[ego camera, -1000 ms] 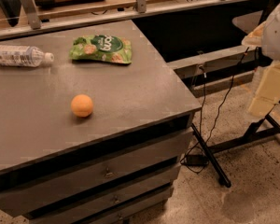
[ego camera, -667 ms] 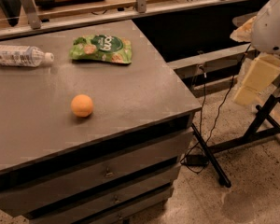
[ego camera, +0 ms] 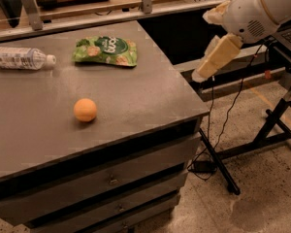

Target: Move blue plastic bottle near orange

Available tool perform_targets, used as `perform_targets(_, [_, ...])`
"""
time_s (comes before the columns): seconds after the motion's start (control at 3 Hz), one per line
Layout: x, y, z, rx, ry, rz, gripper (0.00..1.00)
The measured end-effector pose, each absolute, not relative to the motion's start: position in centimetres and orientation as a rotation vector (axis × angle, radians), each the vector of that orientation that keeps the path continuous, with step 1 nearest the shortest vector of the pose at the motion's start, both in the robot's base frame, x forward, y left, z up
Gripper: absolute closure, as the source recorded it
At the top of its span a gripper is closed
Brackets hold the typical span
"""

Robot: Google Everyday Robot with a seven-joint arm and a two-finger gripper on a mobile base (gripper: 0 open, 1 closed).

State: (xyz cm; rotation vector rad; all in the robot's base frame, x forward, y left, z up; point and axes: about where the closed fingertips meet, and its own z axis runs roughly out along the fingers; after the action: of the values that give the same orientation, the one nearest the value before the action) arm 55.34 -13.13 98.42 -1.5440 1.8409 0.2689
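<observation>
Table (ego camera: 136, 96) (orange (ego camera: 85, 109) atop), gripper (ego camera: 206, 47) off right.

A green snack bag (ego camera: 105, 50) lies flat on the grey drawer cabinet (ego camera: 136, 106).

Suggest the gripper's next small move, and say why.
Probably swing the gripper in over the table toward the blue plastic bottle. The gripper hangs beyond the table's right edge in this view, while the bottle lies on its side at the far left, untouched and apart from the orange.
</observation>
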Motion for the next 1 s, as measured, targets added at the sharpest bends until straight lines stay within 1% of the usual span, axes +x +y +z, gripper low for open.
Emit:
perform_targets(0.33, [58.54, -8.0, 98.52, -1.484, 1.702, 0.378, 0.0])
perform_targets(1.0, [59.18, -7.25, 98.22, -1.457, 1.703, 0.355, 0.0])
